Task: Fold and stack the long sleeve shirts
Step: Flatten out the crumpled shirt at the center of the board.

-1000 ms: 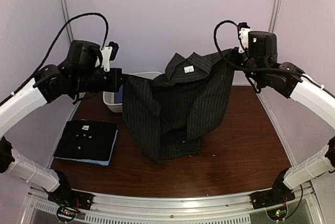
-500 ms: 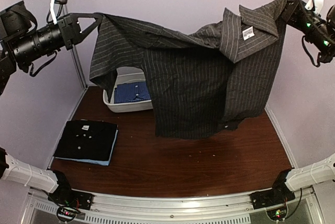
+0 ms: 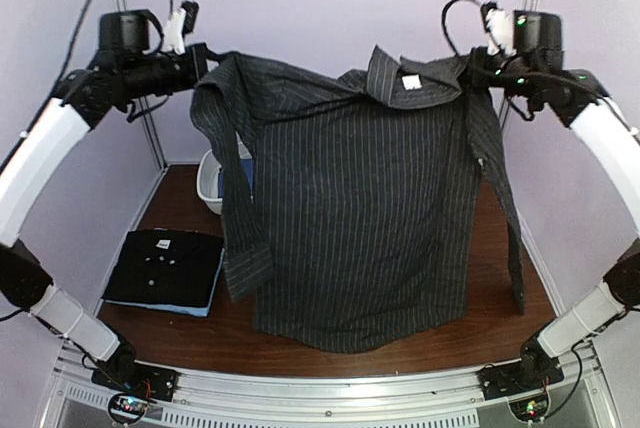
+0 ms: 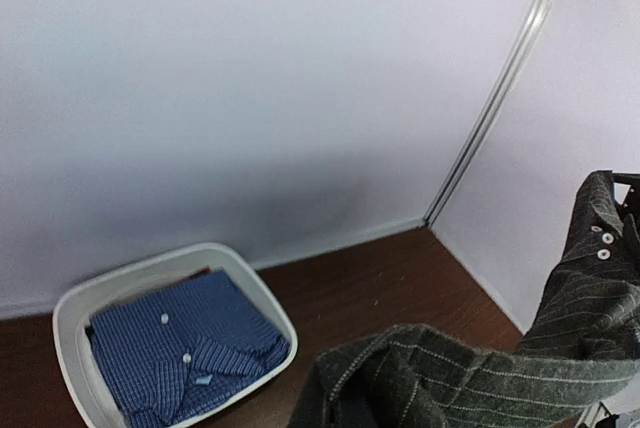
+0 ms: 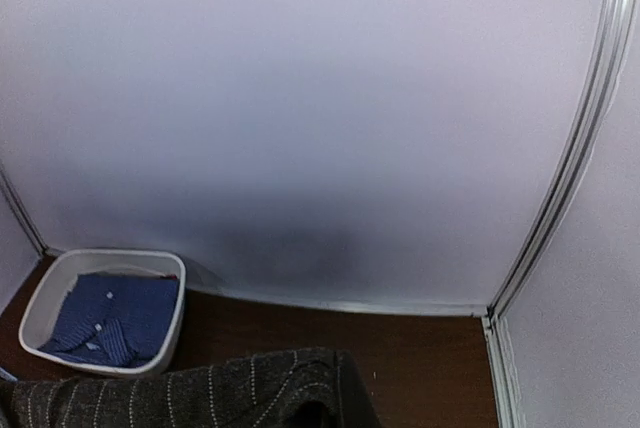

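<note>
Pinstripe shirt (image 3: 360, 218) outspread above table (image 3: 492, 320)

We find no lettering that can be read in any view. The charcoal pinstriped shirt (image 3: 350, 208) carries a small white label (image 3: 410, 81) inside its collar, too small for words to come through. The folded black shirt (image 3: 165, 270) on the counter (image 3: 420, 343) shows a tiny pale tag (image 3: 163, 244), and the blue shirt (image 4: 170, 353) in the tub (image 4: 68, 310) a light tag (image 4: 203, 380) — both illegible to us.
</note>
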`<state>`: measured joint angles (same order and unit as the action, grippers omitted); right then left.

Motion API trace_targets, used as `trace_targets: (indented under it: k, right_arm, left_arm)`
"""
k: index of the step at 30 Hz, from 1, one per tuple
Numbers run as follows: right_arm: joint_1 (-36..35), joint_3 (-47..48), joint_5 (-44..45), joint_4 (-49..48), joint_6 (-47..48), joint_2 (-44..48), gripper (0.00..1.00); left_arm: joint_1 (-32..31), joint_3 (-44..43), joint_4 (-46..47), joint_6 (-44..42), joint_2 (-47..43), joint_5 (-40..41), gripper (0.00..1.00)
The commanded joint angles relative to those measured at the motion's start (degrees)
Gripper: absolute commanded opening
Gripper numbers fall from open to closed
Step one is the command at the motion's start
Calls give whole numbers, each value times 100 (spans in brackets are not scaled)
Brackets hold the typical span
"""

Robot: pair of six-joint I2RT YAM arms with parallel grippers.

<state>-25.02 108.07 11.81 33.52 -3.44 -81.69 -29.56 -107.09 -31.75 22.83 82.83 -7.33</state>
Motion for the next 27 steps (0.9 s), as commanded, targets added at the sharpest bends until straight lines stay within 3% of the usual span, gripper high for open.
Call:
trace_targets:
  k: [1, 9, 17, 21, 27]
  right_arm:
    - [897, -1275, -1036, 66, -449, -851, 0]
    - [1334, -3019, -1274, -820, -911, -1795, 0]
    - [1333, -3449, -1385, -1026, -1084, -1894, 5]
    - [1333, -3466, -1363, -973, -1118, -1770, 20]
    - [1224, -3561, -1418, -991, -1193, -1405, 54]
  left_arm:
    - [494, 1054, -365, 432, 1275, -891, 0]
    - [440, 2557, 702, 670, 1851, -1175, 0]
    - [47, 2974, 832, 646, 1905, -1206, 0]
    - [-298, 2985, 837, 620, 2014, -1036, 0]
    - [-410, 2988, 828, 832, 2167, -533, 0]
